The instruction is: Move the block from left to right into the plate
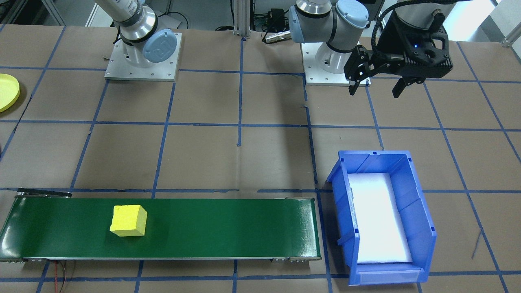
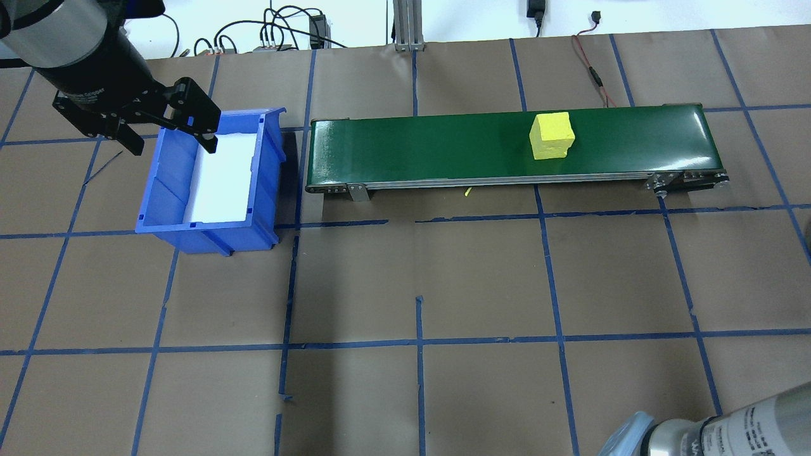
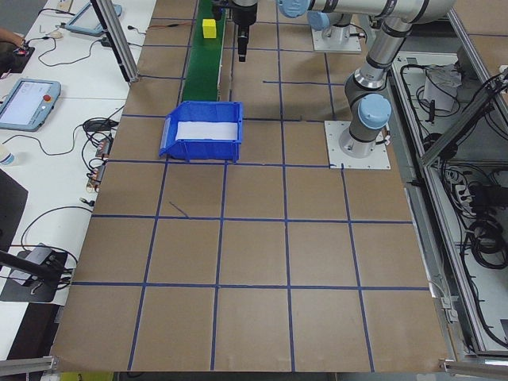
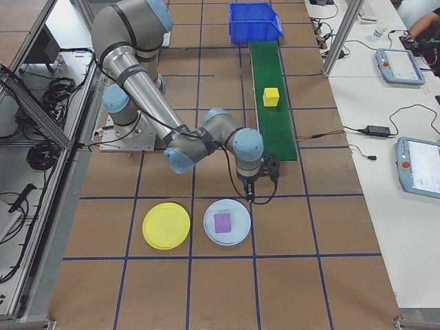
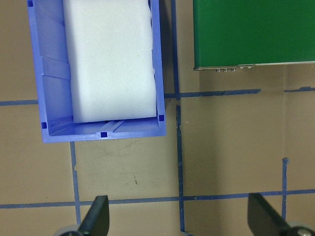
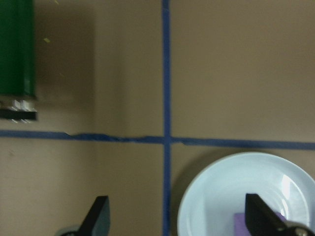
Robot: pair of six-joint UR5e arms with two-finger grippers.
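Currently the yellow block (image 1: 128, 221) rests on the green conveyor belt (image 1: 211, 228), toward the end on the robot's right, apart from both arms; by its position it awaits pickup on that side. The left pincer (image 2: 166, 136) hangs above the tabletop (image 2: 443, 285) beside the blue bin (image 2: 212, 174), jaws spread wide and holding nothing; the bin shows only a white liner. The right pincer (image 6: 179, 216) hangs just past the belt's end, above the near edge of a pale blue plate (image 4: 227, 222) that carries a small purple block (image 4: 222, 222); its jaws are likewise apart and empty, a position that appears suited to receiving the yellow block. The yellow plate (image 4: 166, 225), the destination, lies just beside the pale one and is bare. Visibility is limited: the front-facing view cuts the yellow plate at its edge, the overhead view omits both plates, and the right wrist view is blurred.
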